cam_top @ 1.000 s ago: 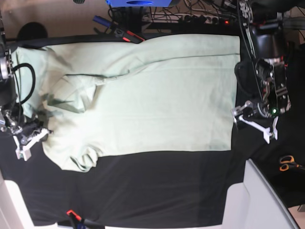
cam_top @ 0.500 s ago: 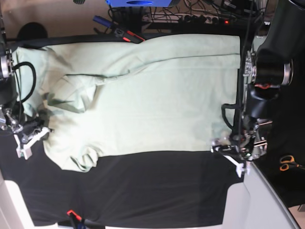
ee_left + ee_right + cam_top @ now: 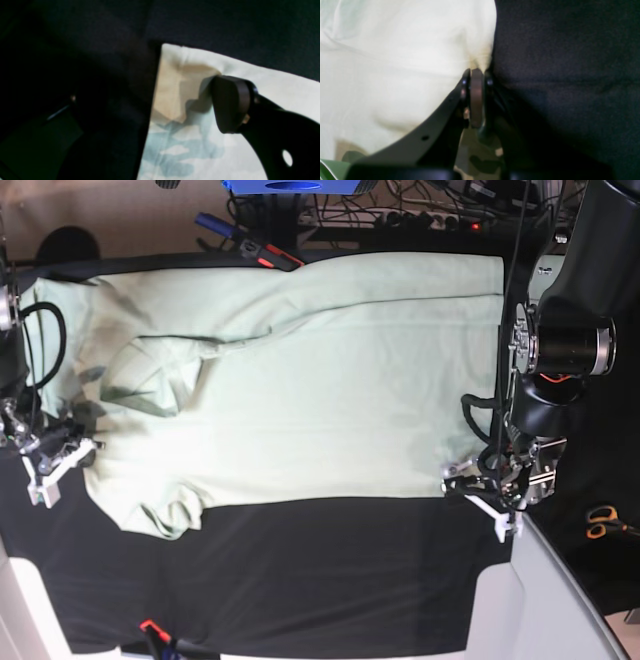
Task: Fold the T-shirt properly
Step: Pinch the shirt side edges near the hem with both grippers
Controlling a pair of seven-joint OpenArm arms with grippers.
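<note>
Pale green T-shirt (image 3: 300, 390) spread flat on a black surface (image 3: 330, 580) between two robot arms.

The left hand (image 3: 485, 492) hangs with jaws wide apart at the shirt's lower hem corner, one finger (image 3: 230, 102) over the cloth. The right hand (image 3: 55, 465) is pinched closed at the shirt's edge by the sleeve end.
</note>
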